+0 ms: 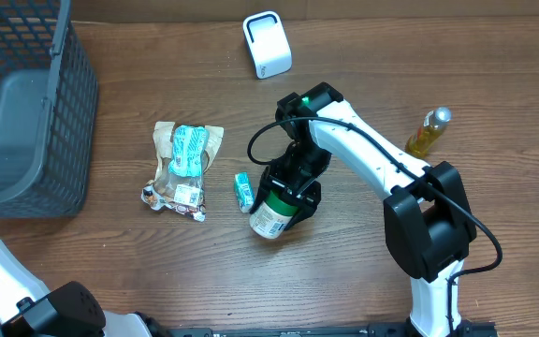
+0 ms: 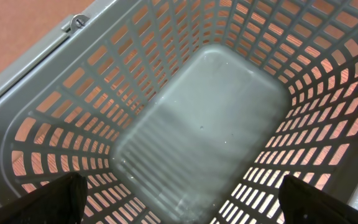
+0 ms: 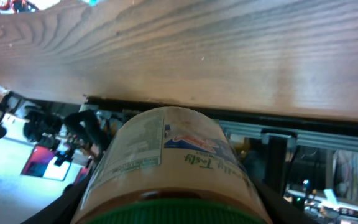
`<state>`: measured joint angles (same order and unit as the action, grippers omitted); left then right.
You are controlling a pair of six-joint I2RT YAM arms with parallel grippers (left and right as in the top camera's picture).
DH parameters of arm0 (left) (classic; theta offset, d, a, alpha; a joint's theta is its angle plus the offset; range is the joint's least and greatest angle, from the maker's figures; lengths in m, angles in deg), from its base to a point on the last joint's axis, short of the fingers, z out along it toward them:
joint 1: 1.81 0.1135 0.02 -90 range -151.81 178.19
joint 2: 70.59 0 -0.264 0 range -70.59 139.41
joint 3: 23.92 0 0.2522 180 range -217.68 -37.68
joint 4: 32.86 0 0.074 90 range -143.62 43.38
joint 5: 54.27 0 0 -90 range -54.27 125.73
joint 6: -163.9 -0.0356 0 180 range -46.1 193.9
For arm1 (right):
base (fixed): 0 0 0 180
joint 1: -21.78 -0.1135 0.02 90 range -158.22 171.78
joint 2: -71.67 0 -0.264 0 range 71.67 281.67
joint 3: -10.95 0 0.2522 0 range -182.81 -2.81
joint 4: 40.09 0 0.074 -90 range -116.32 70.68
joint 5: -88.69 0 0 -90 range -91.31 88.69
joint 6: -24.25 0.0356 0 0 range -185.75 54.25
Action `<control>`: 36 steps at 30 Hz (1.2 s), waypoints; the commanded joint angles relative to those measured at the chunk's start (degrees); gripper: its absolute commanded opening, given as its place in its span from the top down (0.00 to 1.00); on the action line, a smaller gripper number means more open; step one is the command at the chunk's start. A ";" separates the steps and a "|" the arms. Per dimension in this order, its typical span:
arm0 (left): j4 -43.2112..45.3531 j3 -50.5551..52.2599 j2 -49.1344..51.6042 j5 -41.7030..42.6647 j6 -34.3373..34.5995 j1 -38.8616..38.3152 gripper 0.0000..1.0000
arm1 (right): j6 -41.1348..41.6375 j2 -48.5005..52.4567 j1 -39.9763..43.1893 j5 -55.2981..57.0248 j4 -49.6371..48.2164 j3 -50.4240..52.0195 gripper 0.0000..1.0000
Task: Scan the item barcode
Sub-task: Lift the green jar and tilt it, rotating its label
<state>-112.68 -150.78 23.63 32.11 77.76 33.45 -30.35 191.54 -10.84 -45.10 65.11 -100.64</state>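
The jar (image 1: 270,218), a green-lidded container with a printed paper label, sits in the lower centre of the overhead view, tipped over so its base points toward the lower left. The right gripper (image 1: 293,194) is closed around its upper body near the lid, with the jaws part-way apart to fit the jar's width. In the right wrist view the label fills the lower middle of the frame, with the table edge behind it. No barcode can be made out there, and the frames do not show whether the jar rests on the table (image 1: 363,56) or is already lifted.

Just left of the jar lies a small green packet (image 1: 243,190), and further left a crumpled snack bag (image 1: 183,167). The white scanner (image 1: 267,43) stands at the top centre, well apart from the jar. A yellow bottle (image 1: 429,132) lies at the right.

The step in hand looks like carrying the jar to the scanner. To do it well, the arm should lift clear of the green packet and then roll the wrist until the barcode faces the scanner. The grip needs to be firm, since a round jar can twist between flat fingers.

The left gripper (image 2: 179,208) hangs wide open and empty over the grey basket (image 2: 36,68).
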 commanded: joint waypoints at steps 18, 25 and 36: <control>0.04 -1.01 0.39 0.50 -1.09 -0.04 0.00 | 0.22 -0.13 0.24 -10.01 1.86 -1.68 0.75; 0.04 -1.01 0.39 0.48 -1.09 -0.04 0.00 | 0.39 -0.13 0.24 -11.43 2.49 -1.68 0.75; 0.04 -1.01 0.39 0.50 -1.09 -0.04 0.00 | 0.42 -0.13 0.24 -12.04 3.69 -1.68 0.75</control>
<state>-112.68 -150.78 23.63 32.11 77.76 33.45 -30.16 191.54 -10.84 -54.87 68.39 -100.64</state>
